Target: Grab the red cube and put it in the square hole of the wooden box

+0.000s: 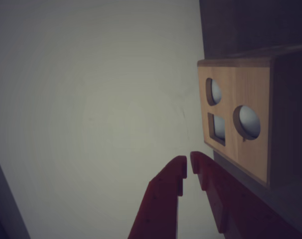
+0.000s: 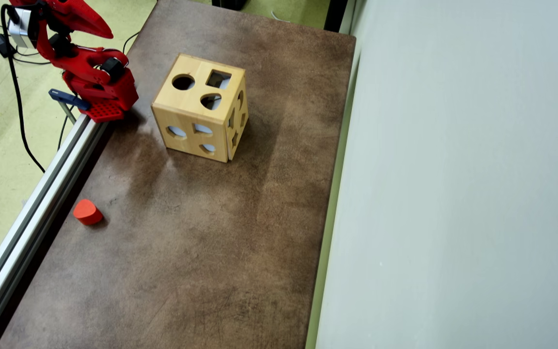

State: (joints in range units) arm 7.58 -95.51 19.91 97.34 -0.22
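On the bench's [image 2: 187, 271] near-left edge, in the overhead view, lies an orange-red block [image 2: 87, 212] with a rounded side, just beside the metal rail [image 2: 32, 213]. No sharp-edged red cube is visible in either view, so its place cannot be told. At far left the arm [image 2: 92, 77] is folded back over its base, well apart from the block. The wrist view shows the hand [image 1: 188, 168] with its fingers nearly closed, only a thin gap between the tips, and nothing in it. Right of the arm stands the box [image 2: 192, 104], upright on the bench, its square hole [image 2: 218, 79] in the top face at the far right corner, with nothing in it that can be seen. Judgement: nothing is done yet; finding, grasping, carrying and inserting all remain.
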